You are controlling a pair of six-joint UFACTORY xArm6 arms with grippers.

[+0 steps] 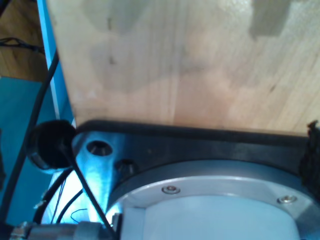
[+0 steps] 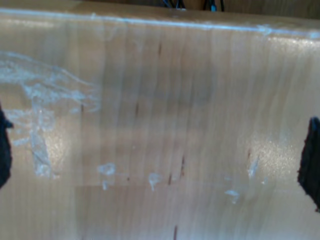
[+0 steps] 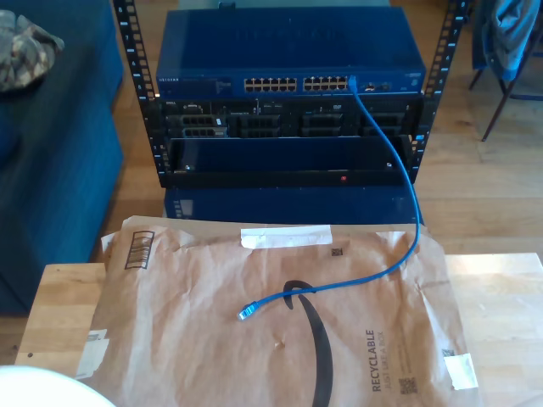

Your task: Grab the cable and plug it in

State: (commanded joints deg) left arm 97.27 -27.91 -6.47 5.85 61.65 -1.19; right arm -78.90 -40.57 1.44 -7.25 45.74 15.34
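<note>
Cable (image 3: 373,275) seemingly away from claws.

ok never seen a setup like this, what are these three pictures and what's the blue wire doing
Two robot arms each carry a camera at the gripper; a third camera stands apart. Both wrist views look down on pale wooden tabletop, the first also on a metal arm base and cables, with dark finger edges at the sides, so nothing is held. The exterior view shows a flattened brown paper mailer on the table, facing a black equipment rack with a dark blue network switch. The thin bright-blue cable has one end already in a switch port; its free plug lies loose on the mailer.
</note>
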